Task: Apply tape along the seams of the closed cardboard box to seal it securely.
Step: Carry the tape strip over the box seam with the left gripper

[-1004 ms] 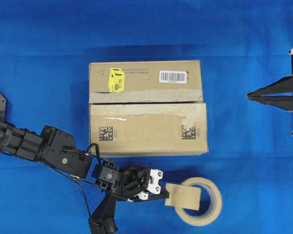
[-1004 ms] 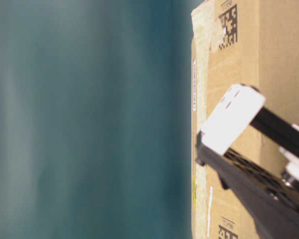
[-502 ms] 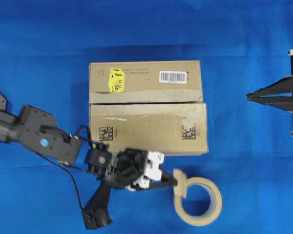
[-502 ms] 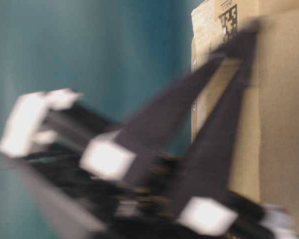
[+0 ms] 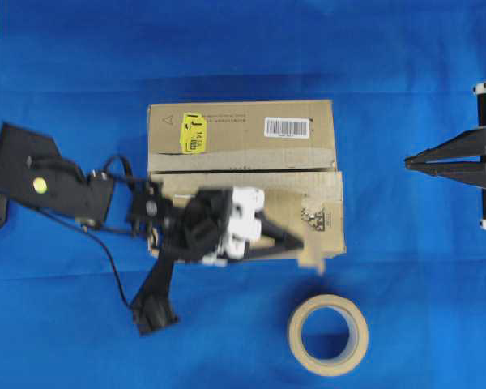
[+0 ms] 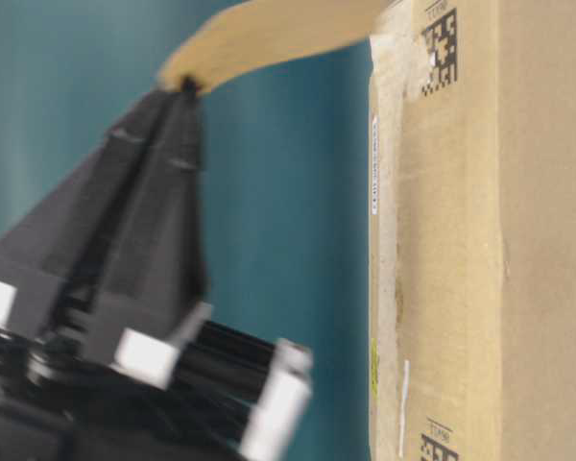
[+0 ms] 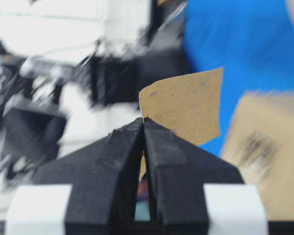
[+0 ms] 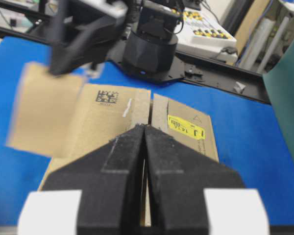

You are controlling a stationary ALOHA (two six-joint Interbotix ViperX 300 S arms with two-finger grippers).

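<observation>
**Clerk:** Item one, the fingers?

**Keeper:** Left gripper [image 7: 144,120]: black fingers pressed together, pinching one edge of the short tan-brown strip of packing tape [image 7: 183,105]. Right gripper [image 5: 408,163]: fingers closed on nothing, parked well off the box's right end.

**Clerk:** Position of the strip?

**Keeper:** It hangs from the fingertips over the near right corner of the rectangular brown cardboard box [image 5: 243,130], not yet stuck down. The thin dark seam between the top flaps [image 5: 243,170] lies just beyond it.

**Clerk:** Changes since the last entry?

**Keeper:** A second ago the gripper and strip were at the tan ring-shaped tape roll [image 5: 296,334], in front of the box. The strip is now clear of the roll and up over the box.

**Clerk:** Meaning?

**Keeper:** Probably fetching is done; laying it along the seam remains.
</observation>
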